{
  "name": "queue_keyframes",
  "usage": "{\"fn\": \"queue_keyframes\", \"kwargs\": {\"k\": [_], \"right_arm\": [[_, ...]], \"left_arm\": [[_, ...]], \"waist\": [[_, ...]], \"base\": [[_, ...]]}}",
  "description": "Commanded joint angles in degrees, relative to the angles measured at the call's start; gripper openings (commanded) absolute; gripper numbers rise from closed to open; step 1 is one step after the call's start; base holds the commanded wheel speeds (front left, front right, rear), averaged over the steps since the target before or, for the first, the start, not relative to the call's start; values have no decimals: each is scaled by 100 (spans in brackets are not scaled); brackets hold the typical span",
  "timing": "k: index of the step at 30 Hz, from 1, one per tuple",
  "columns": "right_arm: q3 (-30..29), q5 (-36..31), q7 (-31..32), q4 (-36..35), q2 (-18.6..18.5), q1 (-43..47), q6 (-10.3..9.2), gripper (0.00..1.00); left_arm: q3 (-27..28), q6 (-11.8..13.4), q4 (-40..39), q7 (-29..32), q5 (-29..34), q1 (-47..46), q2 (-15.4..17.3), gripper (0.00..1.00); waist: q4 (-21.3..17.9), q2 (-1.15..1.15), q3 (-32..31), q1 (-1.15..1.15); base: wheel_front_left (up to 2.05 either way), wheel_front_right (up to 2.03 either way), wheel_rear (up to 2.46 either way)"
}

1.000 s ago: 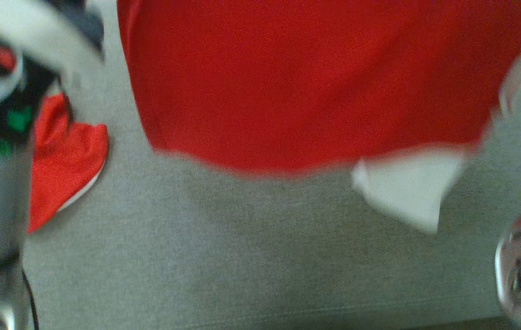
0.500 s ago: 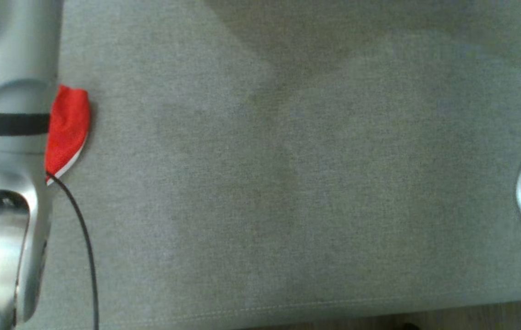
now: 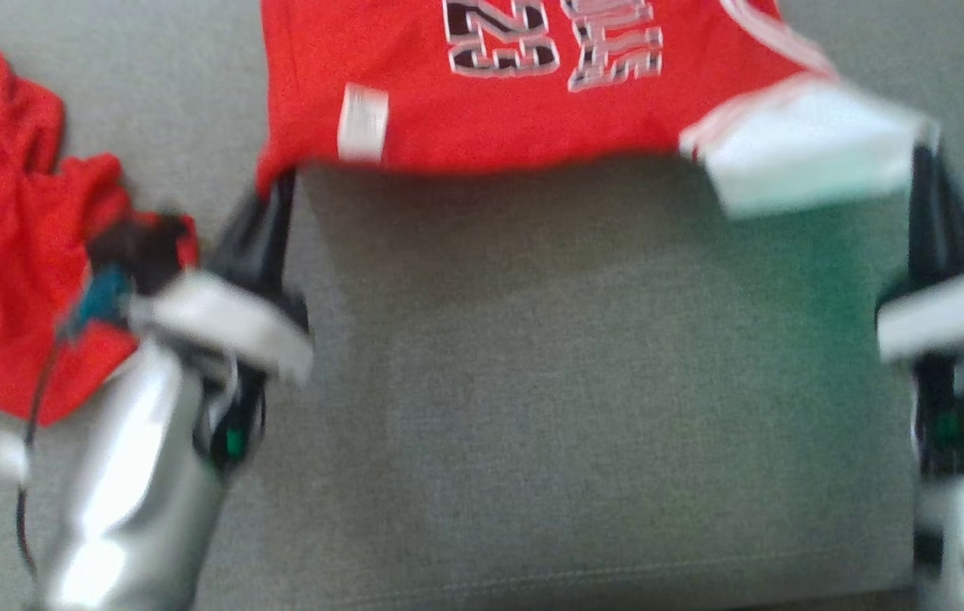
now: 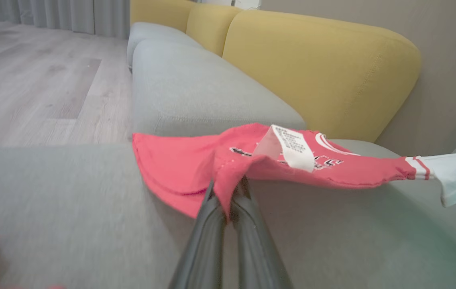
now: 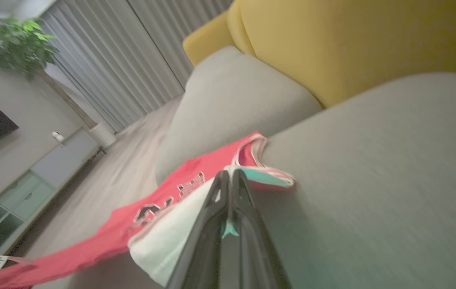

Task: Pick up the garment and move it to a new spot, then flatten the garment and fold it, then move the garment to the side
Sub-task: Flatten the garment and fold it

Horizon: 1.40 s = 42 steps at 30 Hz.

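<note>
The garment [image 3: 490, 102] is a red jersey with black-and-white lettering, a white label and a white sleeve [image 3: 804, 157]. It hangs stretched across the top of the head view, above the grey sofa seat [image 3: 584, 407]. My left gripper [image 3: 268, 197] is shut on the jersey's near left corner; in the left wrist view the red hem is pinched at the gripper's [image 4: 228, 190] tips, beside the label [image 4: 292, 146]. My right gripper [image 3: 923, 174] is shut on the white sleeve, and in the right wrist view that cloth is clamped at the gripper's [image 5: 228, 174] tips.
A second red cloth [image 3: 7, 229] lies crumpled on the seat at the left, beside my left arm and its black cable [image 3: 28, 424]. Yellow backrests [image 4: 316, 72] rise behind the seat. Wooden floor [image 4: 31, 80] lies beyond. The cushion's front seam [image 3: 533, 585] runs along the bottom.
The head view has barely moved between frames. The jersey, out of sight half a second ago, now spans the top, held between both grippers, which stay shut.
</note>
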Motion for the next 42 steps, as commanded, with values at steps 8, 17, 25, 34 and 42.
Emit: {"fn": "queue_keyframes", "kwargs": {"k": [8,17,25,34,42], "right_arm": [[-101,-260,452,-1425,54,2277,-4,0],[-332,-232,807,-2288,60,3473,-4,0],[-189,-893,1479,-1848,60,2001,-4,0],[-179,-1341,1977,-946,-160,410,-4,0],[35,-1548,1998,-44,-377,-529,-4,0]], "left_arm": [[75,392,-1718,250,-229,2232,347,0],[-57,800,-3116,1083,-533,3599,572,0],[-4,771,-3197,1943,-830,2795,659,0],[23,824,-2617,2835,-850,1757,880,0],[-213,732,-1961,3147,-690,898,767,0]], "waist": [[167,0,-625,1],[249,0,-611,1],[289,0,-248,1],[445,0,35,1],[498,0,202,1]], "base": [[0,0,0],[0,0,0],[0,0,0],[0,0,0],[0,0,0]]}}
